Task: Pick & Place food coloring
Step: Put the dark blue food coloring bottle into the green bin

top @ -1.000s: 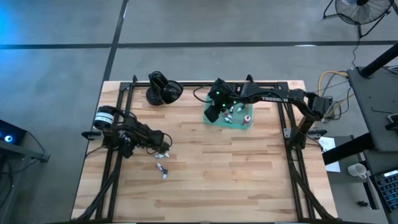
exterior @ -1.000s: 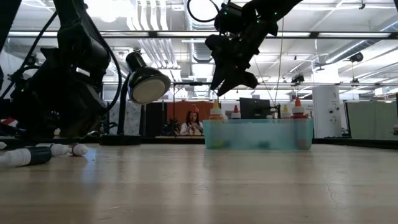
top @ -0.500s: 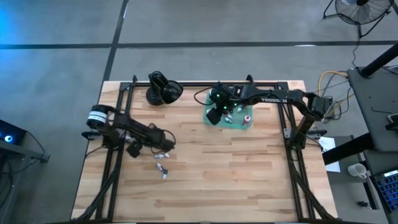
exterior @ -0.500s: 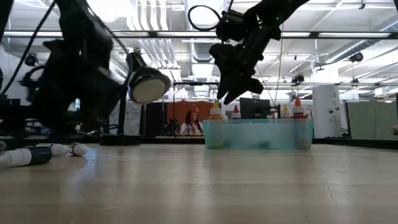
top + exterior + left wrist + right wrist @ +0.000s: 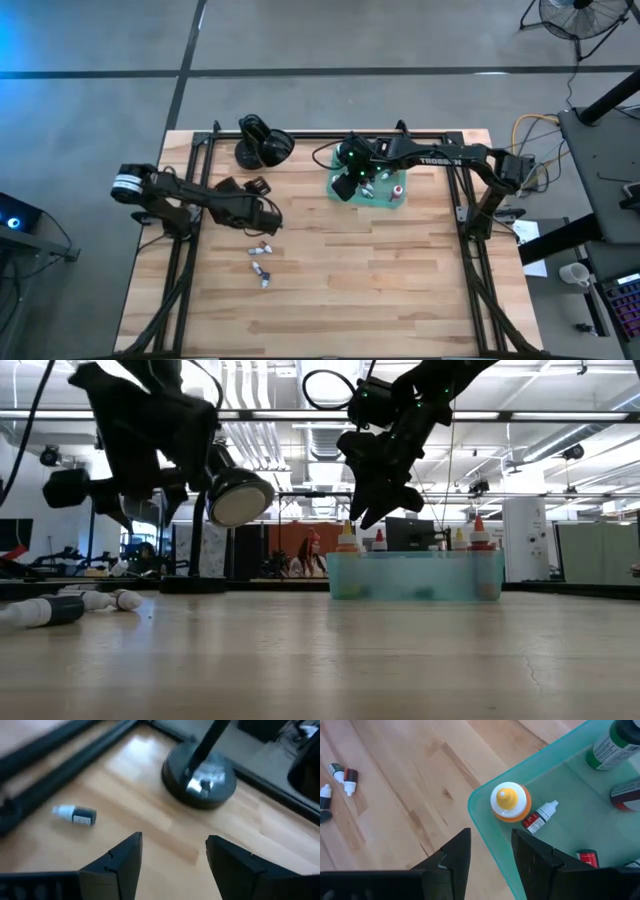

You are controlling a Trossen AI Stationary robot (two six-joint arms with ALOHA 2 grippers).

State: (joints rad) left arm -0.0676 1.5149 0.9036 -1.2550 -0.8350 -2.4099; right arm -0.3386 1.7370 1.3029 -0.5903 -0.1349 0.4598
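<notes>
Left gripper (image 5: 172, 857) open, empty, raised near the lamp base (image 5: 200, 777). Loose food coloring bottles (image 5: 261, 262) lie further from it. Descend straddling one bottle. Right gripper (image 5: 487, 852) part-open, empty, over tray (image 5: 560, 835) corner.

Bright overhead ceiling lights, left wrist view blurred

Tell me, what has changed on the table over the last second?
The left gripper lifted off the table and swung away from the loose bottles toward the black lamp, empty and open. The right gripper barely moved, hovering over the teal tray corner. Bottles, tray and lamp stayed put.
</notes>
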